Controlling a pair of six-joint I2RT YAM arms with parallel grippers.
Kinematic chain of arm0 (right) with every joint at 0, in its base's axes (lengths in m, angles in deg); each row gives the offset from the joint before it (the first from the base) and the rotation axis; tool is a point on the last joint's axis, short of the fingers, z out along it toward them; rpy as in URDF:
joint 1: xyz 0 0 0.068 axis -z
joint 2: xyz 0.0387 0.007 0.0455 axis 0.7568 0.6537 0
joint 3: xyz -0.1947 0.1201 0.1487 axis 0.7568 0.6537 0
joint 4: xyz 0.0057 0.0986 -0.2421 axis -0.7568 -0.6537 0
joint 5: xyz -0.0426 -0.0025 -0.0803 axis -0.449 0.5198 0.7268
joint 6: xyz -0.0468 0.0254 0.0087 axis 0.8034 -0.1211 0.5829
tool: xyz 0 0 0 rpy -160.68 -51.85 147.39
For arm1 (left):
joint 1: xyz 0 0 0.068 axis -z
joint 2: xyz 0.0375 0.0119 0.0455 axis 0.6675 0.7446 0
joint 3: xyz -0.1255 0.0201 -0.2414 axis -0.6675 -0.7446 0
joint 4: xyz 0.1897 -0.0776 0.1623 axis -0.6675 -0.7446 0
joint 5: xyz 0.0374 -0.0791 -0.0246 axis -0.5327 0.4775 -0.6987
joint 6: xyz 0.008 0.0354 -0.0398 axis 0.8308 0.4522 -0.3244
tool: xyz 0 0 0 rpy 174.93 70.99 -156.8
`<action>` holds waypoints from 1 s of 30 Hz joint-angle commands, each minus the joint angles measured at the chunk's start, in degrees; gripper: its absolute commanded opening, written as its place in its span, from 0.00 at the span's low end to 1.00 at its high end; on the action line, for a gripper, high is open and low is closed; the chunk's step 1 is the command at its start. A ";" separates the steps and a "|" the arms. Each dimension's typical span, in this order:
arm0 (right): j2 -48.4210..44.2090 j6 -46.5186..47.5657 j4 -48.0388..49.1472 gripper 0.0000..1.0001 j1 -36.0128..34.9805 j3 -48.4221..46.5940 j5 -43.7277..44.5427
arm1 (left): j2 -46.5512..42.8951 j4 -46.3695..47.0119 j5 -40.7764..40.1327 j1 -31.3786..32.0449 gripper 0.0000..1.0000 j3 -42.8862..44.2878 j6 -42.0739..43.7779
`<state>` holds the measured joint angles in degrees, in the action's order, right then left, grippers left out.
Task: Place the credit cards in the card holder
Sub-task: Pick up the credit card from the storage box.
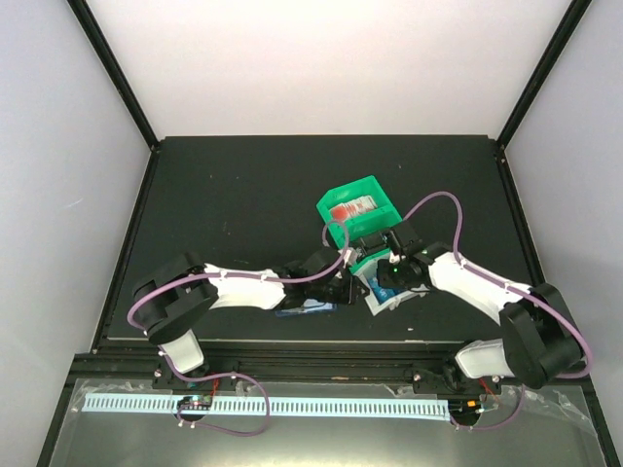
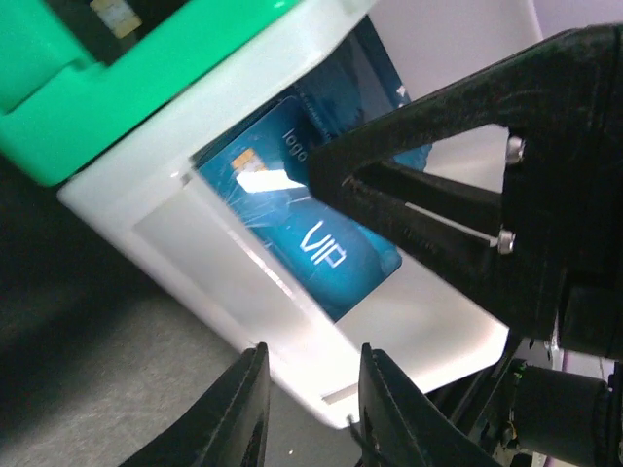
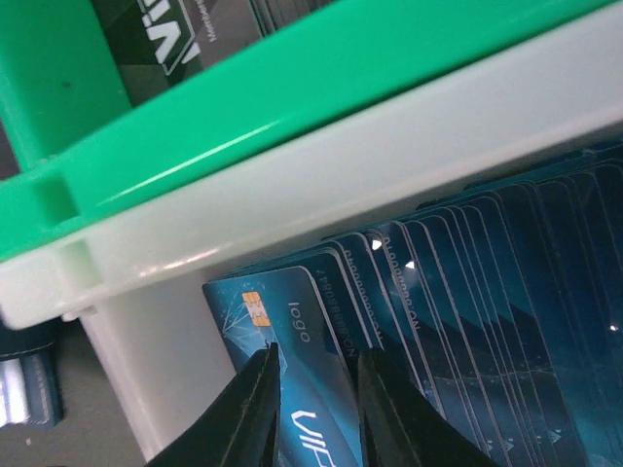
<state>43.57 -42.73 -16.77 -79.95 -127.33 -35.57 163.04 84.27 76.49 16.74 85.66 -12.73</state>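
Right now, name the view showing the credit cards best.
Right wrist: many credit cards stand in a row, close up. Left wrist shows fewer cards, partly behind the right gripper; top external, a blue sliver.

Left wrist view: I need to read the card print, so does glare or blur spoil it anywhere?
Left wrist: white glare patch on a credit card, VIP legible. Right wrist: small glints along the credit cards, print readable. Top external: evenly lit, print too small.

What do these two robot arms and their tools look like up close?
The left arm and right arm have white shells with black joints. A thin purple cable loops along each. The left tool and right tool each end in two tapering, wedge-shaped black fingers.
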 commanded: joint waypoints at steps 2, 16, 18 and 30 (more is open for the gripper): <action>-2.29 0.05 0.13 0.25 0.13 1.27 -5.41 | 2.23 -5.47 -4.22 1.37 0.25 4.06 3.29; -7.45 -3.12 1.68 0.25 0.09 3.99 -15.72 | 5.30 -7.71 -4.42 1.87 0.20 4.63 3.20; -7.31 -3.38 1.92 0.25 0.09 4.30 -15.64 | 5.42 -7.75 -4.44 1.86 0.20 4.61 3.18; -3.53 -0.29 3.68 0.26 0.09 4.66 -14.14 | 5.09 -7.81 -4.49 1.90 0.20 4.54 3.14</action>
<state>38.13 -45.15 -12.02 -79.90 -122.74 -51.24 167.02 77.93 73.10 18.22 89.12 -10.34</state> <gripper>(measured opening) 0.260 0.199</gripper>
